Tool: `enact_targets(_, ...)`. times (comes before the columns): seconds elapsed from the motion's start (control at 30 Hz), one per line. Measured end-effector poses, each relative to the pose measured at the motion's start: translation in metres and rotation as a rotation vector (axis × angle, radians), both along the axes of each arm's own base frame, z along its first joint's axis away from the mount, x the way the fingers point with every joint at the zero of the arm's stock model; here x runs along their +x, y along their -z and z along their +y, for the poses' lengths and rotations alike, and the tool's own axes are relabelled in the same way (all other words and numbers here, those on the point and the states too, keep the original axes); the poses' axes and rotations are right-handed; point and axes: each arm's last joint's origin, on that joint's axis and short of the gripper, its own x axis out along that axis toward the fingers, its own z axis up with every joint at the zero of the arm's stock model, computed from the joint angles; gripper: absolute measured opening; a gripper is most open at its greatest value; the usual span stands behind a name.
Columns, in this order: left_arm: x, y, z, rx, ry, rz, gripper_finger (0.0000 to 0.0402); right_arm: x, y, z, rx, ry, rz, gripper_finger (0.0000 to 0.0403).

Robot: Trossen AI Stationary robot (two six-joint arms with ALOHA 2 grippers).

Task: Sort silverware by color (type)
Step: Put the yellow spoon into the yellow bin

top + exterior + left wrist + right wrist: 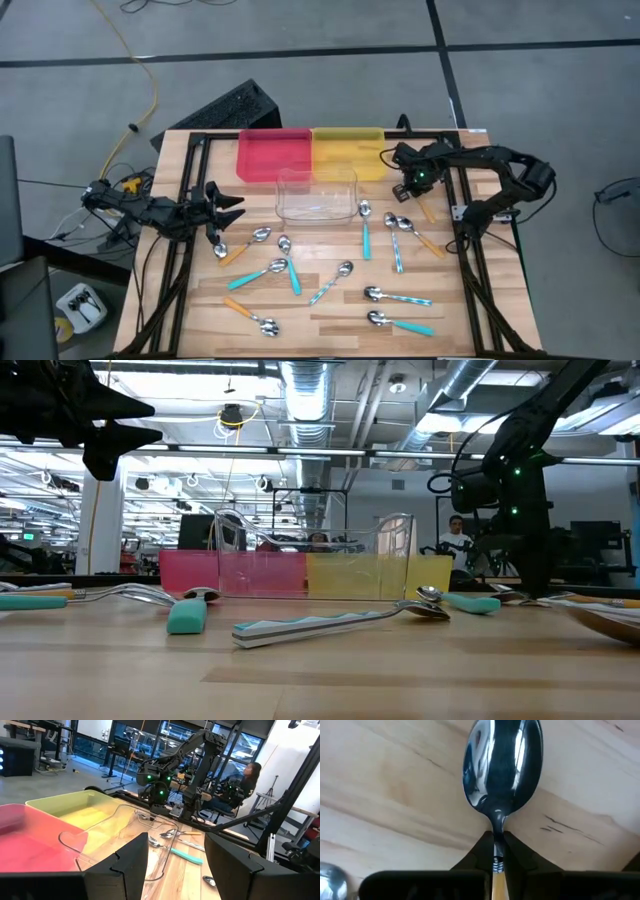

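A spoon with an orange handle fills the right wrist view, its neck pinched between the right gripper fingers, near the table's right edge beside the yellow tray. Other spoons lie scattered. The clear tray holds nothing. The left gripper hovers, jaws apart. No writing is legible.

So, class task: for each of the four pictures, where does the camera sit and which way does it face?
High: overhead, straight down on table, both arms.
Low: table height, level across; clear tray, right arm behind.
Left wrist: past left gripper, open, toward trays and the right arm.
Right wrist: down on orange-handled spoon, right gripper shut on its neck.
Shared: clear tray in high, low.
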Motion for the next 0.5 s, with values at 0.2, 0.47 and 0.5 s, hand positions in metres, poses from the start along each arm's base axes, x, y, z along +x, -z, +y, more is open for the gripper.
enact_targets(0.2, 0.000, 0.000, 0.000, 0.000, 0.000, 0.000, 0.0181, 0.006, -0.009, -0.006, -0.030, 0.001, -0.014, 0.0041)
enact_targets(0.47, 0.000, 0.004, 0.000, -0.011, 0.000, 0.035, 0.0181, 0.014, -0.047, -0.020, -0.150, 0.009, -0.099, 0.0041)
enact_targets(0.5, 0.000, 0.005, 0.000, -0.013, 0.000, 0.042, 0.0181, 0.014, -0.053, -0.023, -0.172, 0.013, -0.118, 0.0041)
